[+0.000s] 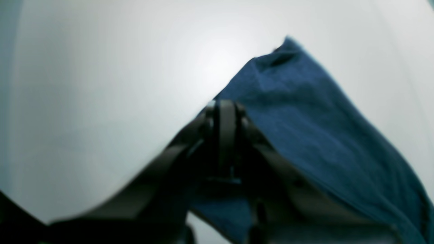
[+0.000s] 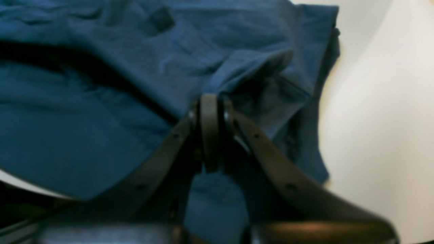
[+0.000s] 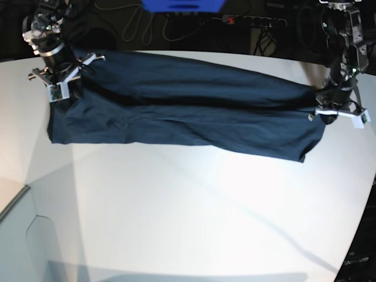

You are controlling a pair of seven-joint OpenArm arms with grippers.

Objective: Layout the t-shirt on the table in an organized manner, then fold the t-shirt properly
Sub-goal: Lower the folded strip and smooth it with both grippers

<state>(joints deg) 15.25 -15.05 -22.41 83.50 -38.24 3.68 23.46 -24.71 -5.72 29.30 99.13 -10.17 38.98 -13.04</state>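
Observation:
The dark navy t-shirt point(image 3: 188, 108) is stretched in a long band across the far part of the white table point(image 3: 176, 205). My right gripper point(image 3: 61, 82) is shut on the shirt's left end; in the right wrist view the closed gripper point(image 2: 210, 101) pinches bunched navy cloth point(image 2: 101, 112). My left gripper point(image 3: 329, 108) is shut on the shirt's right end; in the left wrist view the closed gripper point(image 1: 225, 106) holds the edge of the cloth point(image 1: 322, 135) above the table point(image 1: 101, 101). The cloth sags between the two grips, with its lower hem lying on the table.
Black cables and a power strip point(image 3: 252, 20) lie behind the table's far edge. A blue object point(image 3: 183, 4) sits at the top middle. The table's curved edge point(image 3: 358, 235) runs down the right side. A lower white ledge point(image 3: 23, 235) shows at the bottom left.

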